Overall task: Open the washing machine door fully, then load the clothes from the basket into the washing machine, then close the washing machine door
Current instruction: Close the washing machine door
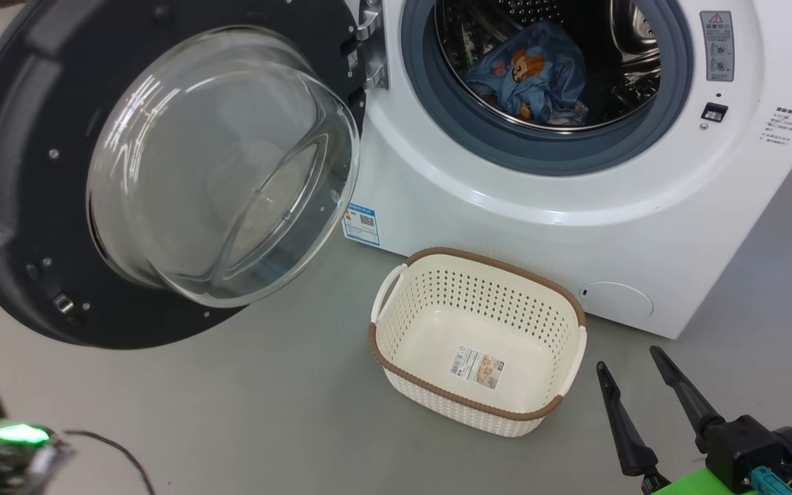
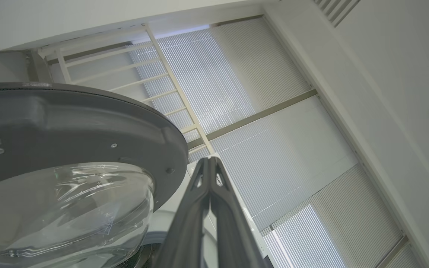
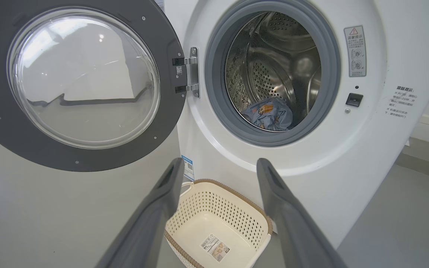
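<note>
Left gripper, 2 fingers together (empty), sits just beside the open washing machine door, nearer than the spread right gripper.

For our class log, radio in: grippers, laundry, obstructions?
Left gripper shut, empty, by the door. Right gripper open, empty. Clothes in drum; basket empty; door wide open. Nothing seen blocking the door.

Plain laundry room, white washing machine, grey floor, window blinds

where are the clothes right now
Head view, upper middle: the clothes lie low in the drum of the washer, behind its grey gasket, above the basket on the floor.
</note>
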Robot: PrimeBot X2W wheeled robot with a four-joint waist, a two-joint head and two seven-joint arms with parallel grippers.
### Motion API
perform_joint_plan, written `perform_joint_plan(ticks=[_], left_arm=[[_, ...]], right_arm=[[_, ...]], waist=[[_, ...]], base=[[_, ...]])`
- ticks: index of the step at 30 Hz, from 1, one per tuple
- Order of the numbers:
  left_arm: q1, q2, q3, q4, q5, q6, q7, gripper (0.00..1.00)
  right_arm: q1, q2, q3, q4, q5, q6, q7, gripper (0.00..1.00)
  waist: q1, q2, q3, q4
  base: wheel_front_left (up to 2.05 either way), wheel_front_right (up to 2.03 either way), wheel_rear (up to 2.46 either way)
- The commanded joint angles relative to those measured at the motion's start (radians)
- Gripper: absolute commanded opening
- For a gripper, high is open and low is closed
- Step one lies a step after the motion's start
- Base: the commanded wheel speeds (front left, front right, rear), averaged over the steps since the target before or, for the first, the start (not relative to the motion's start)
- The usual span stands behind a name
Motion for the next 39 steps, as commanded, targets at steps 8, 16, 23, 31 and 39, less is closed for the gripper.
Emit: perform_joint_plan(ticks=[8,16,23,31,39], left_arm=[[-0.194,0.112,0.272,-0.057,-0.277,-0.010,0.045,0.00],[-0.414,0.292,0.420,0.178,-0.409,0.002,0.114,0.00],[-0.599,0.472,0.463,0.547,-0.471,0.071,0.182,0.00],[-0.673,0.574,0.451,0.847,-0.459,0.136,0.218,0.00],[-0.661,0.633,0.372,0.936,-0.414,0.128,0.335,0.00]], right_arm=[[-0.047,-0.017,0.016,-0.050,-0.017,0.002,0.014,1.00],[-0.066,-0.035,0.024,-0.074,-0.017,0.002,0.029,1.00],[-0.090,-0.065,0.036,-0.088,-0.011,0.002,0.042,1.00],[-0.112,-0.089,0.050,-0.103,-0.007,0.002,0.055,1.00],[-0.130,-0.108,0.053,-0.116,-0.005,0.002,0.067,1.00]], waist=[[0.0000,0.0000,0.027,0.000],[0.0000,0.0000,0.067,-0.002],[0.0000,0.0000,0.115,-0.027],[0.0000,0.0000,0.159,-0.054],[0.0000,0.0000,0.197,-0.078]], base=[[0.00,0.00,0.00],[0.00,0.00,0.00],[0.00,0.00,0.00],[0.00,0.00,0.00],[0.00,0.00,0.00]])
